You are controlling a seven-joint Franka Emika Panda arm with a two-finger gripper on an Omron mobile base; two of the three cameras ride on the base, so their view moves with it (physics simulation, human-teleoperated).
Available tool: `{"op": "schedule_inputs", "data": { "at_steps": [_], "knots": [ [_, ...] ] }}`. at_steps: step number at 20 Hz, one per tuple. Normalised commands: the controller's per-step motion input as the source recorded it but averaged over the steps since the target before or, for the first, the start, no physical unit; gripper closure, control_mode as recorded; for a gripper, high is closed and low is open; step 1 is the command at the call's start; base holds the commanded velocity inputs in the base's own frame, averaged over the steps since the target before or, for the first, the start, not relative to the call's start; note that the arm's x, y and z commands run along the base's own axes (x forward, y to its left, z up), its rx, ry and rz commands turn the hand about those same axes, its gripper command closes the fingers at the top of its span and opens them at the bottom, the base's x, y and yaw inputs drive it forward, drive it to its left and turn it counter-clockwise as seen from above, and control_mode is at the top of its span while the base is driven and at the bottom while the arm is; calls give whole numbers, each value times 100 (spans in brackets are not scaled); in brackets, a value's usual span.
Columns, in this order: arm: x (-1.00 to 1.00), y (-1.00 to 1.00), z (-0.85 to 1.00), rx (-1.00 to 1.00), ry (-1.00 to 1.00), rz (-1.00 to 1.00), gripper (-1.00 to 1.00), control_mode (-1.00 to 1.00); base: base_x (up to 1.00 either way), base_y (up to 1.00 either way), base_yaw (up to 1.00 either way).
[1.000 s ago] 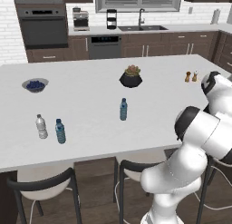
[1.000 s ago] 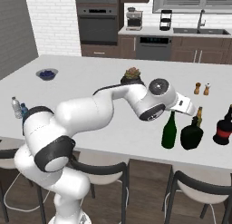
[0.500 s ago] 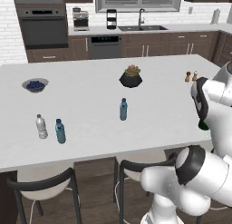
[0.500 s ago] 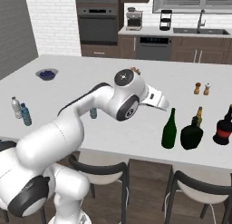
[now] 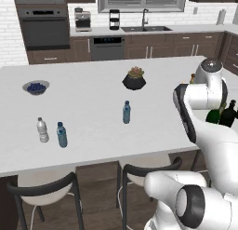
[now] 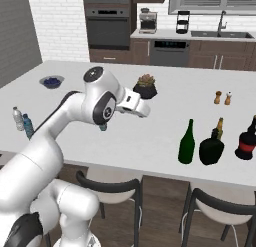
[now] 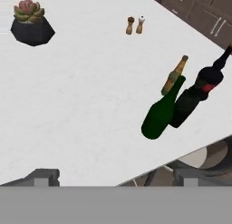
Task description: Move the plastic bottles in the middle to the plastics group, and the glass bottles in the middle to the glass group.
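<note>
The gripper [image 7: 113,175] hangs wide open and empty above the white counter [image 7: 90,105]. The green wine bottle [image 6: 187,142] and squat black bottle [image 6: 211,149] stand together far right, beside the amber bottle [image 6: 218,127]; the blue water bottle [image 5: 126,112] stands mid-counter.

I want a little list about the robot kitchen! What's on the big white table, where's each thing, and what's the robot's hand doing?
Surface: white island counter
Left end: whitish water bottle beside a blue water bottle; bowl of blueberries behind them
Middle: lone blue-label water bottle; potted succulent farther back
Right end: green wine bottle, squat black bottle, amber bottle, red-banded dark bottle
Far right: salt and pepper shakers
Gripper: open, holding nothing, above the counter
</note>
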Motion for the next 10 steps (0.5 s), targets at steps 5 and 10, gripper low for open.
{"op": "schedule_inputs", "data": {
  "at_steps": [5, 10],
  "knots": [
    [0, 96, 15, 9, 12, 3, -100, -100, 0, 0, 0],
    [7, 88, 3, 16, 7, 6, -100, -100, 0, 0, 0]
  ]
}}
